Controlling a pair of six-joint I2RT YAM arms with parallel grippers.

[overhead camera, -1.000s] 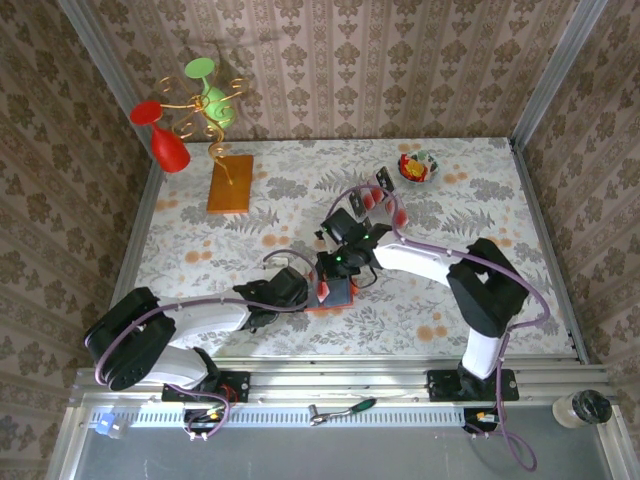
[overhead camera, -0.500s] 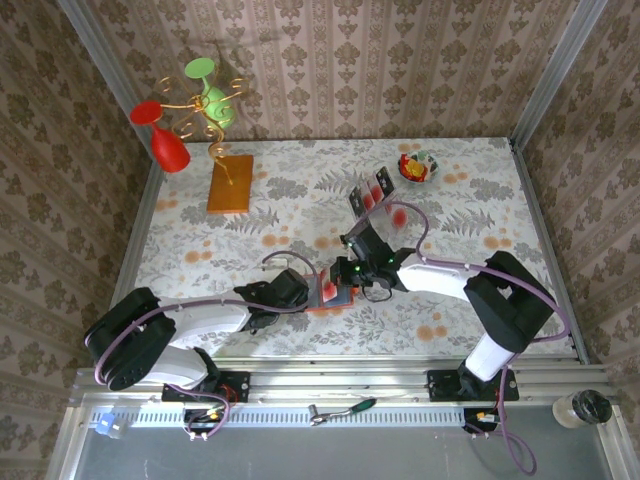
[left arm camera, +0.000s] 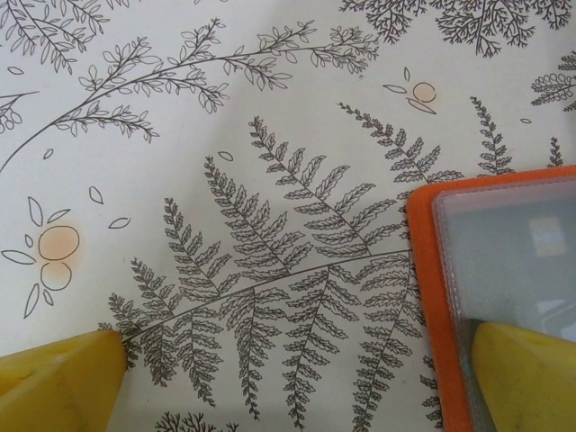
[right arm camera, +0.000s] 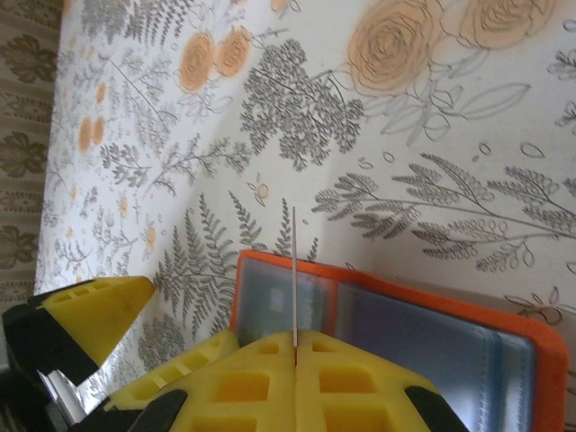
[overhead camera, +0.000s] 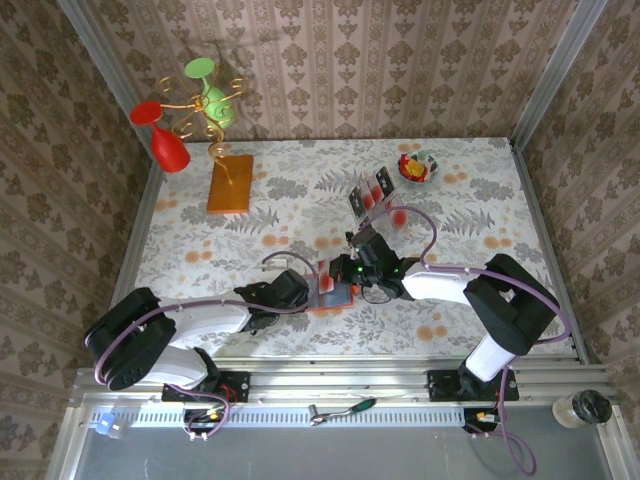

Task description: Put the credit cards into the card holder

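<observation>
Fern-printed tablecloth (left arm camera: 225,135) lay bare left of the one open card holder (left arm camera: 504,252), its orange corner beneath a finger of my wide-spread left gripper (left arm camera: 297,373), while my right gripper (right arm camera: 295,346), pressed together, pinched one credit card (right arm camera: 294,270) edge-on over its rim.

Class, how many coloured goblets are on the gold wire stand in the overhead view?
2: a red goblet at the left of the stand; a green goblet beside it, nearer the back wall.
</observation>
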